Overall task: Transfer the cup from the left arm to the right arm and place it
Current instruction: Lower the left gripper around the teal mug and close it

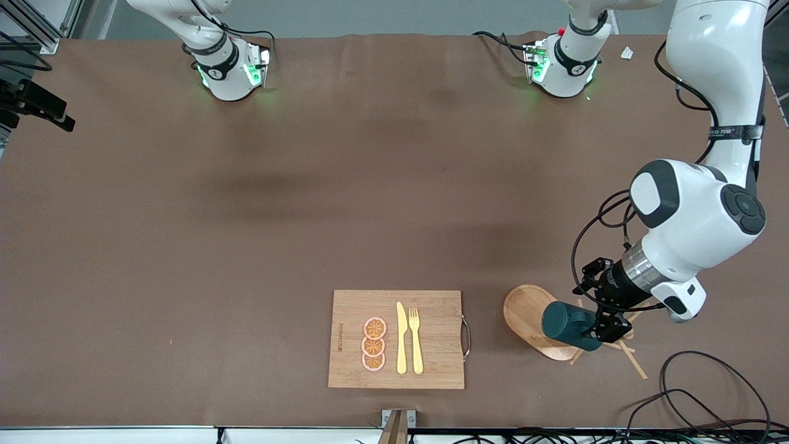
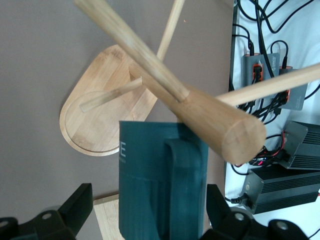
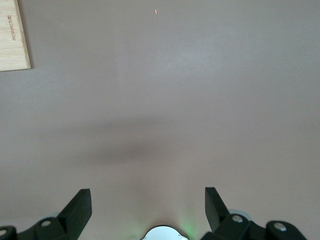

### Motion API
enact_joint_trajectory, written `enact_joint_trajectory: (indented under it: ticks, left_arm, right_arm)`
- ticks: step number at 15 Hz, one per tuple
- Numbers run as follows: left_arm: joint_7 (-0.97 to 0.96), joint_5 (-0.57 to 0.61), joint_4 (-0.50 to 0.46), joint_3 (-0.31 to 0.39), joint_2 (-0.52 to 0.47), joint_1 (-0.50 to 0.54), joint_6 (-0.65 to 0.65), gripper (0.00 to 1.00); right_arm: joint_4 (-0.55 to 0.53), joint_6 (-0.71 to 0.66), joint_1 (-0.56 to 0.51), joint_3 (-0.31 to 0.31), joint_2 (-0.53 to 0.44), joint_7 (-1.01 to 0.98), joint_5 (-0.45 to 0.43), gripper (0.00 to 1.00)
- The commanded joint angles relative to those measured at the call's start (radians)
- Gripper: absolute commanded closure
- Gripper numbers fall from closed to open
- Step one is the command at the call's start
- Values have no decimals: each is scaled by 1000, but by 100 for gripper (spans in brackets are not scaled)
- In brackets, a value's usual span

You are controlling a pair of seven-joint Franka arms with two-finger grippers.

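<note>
The dark teal cup point(image 1: 568, 325) hangs sideways on a peg of the wooden peg rack point(image 1: 526, 313), near the front edge toward the left arm's end of the table. My left gripper point(image 1: 593, 325) is open around the cup. In the left wrist view the cup point(image 2: 160, 180), handle facing the camera, sits between the two black fingers point(image 2: 77, 207) of the left gripper point(image 2: 150, 192), with a gap on one side. The rack's post point(image 2: 200, 112) crosses just over the cup. My right gripper point(image 3: 147, 192) is open and empty above bare table, at the left edge of the front view.
A wooden cutting board point(image 1: 351, 333) with three orange slices point(image 1: 373, 344), a yellow knife point(image 1: 401, 339) and a fork point(image 1: 416, 339) lies near the front edge, mid-table. Its corner shows in the right wrist view point(image 3: 12, 35). Cables point(image 1: 696, 394) lie past the rack.
</note>
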Motion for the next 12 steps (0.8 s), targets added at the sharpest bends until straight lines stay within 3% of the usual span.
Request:
enact_joint_trajectory:
  ticks: [1,12]
  left_arm:
    - [-10,-17,51,-1,30,-5,3,0]
    - [9,-15,100,-21,92,-5,62,0]
  right_arm:
    - [-1,2,-4,7,-4,-4,-11,0]
    - [-1,1,-4,7,-4,-4,-11,0]
